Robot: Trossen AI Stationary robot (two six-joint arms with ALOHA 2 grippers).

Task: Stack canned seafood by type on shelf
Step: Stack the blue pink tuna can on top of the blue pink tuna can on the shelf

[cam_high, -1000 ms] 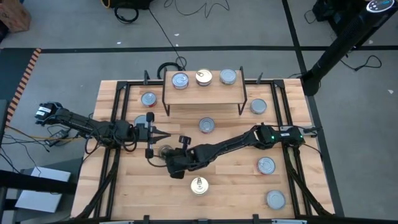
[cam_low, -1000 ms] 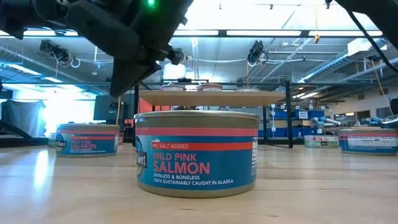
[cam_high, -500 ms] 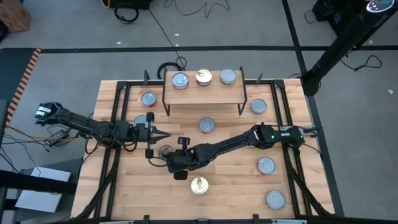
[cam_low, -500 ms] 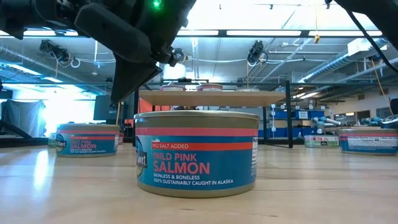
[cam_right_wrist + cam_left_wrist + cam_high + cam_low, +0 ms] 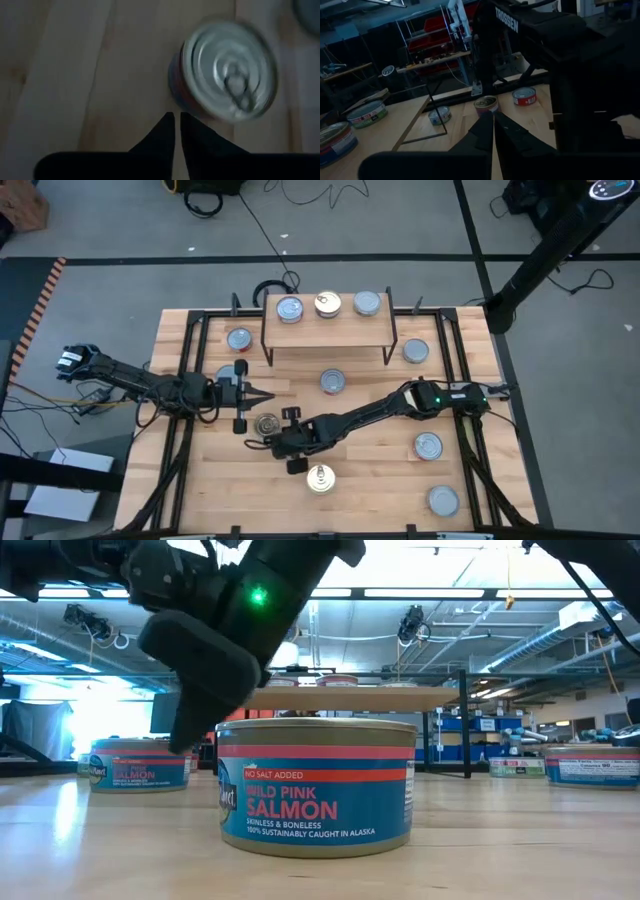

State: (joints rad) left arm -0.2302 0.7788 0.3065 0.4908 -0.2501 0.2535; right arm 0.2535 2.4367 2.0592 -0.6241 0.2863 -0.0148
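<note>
The right gripper [image 5: 273,442] hangs low over the front half of the slatted wooden tabletop [image 5: 380,470]. Its two dark fingers [image 5: 162,131] are drawn almost together and hold nothing. Just beyond their tips, a little off to one side, stands a short round tin with a ribbed silvery pull-tab top and reddish side [image 5: 227,75]. It is upright on the wood, close to the fingers but seemingly not touching them.

Nearer the front edge sits a blue-green and red labelled salmon tin [image 5: 315,785], which I take to be the gold-topped one in the overhead view [image 5: 320,478]. Two silver-topped tins [image 5: 428,445] [image 5: 443,500] lie well apart on the right side.

The left gripper [image 5: 266,396] waits just behind the targeted tin, its fingers pressed shut and empty. Farther back another silver-topped tin [image 5: 333,381] stands alone mid-table, with more tins to either side [image 5: 238,338] [image 5: 415,351].

At the far end is the small light-wood shelf on thin black legs [image 5: 330,330]. It carries three tins in a row: two silver-topped [image 5: 290,308] [image 5: 367,303] and a gold-topped one between them [image 5: 327,304].

The step in hand looks like the approach to a pick, with nothing grasped yet. Next, the right fingers need to spread wider than the tin, line up across it, and close on its sides. The tin can then be lifted and carried back onto the matching tin on the shelf, kept clear of the left arm, which is close by.
</note>
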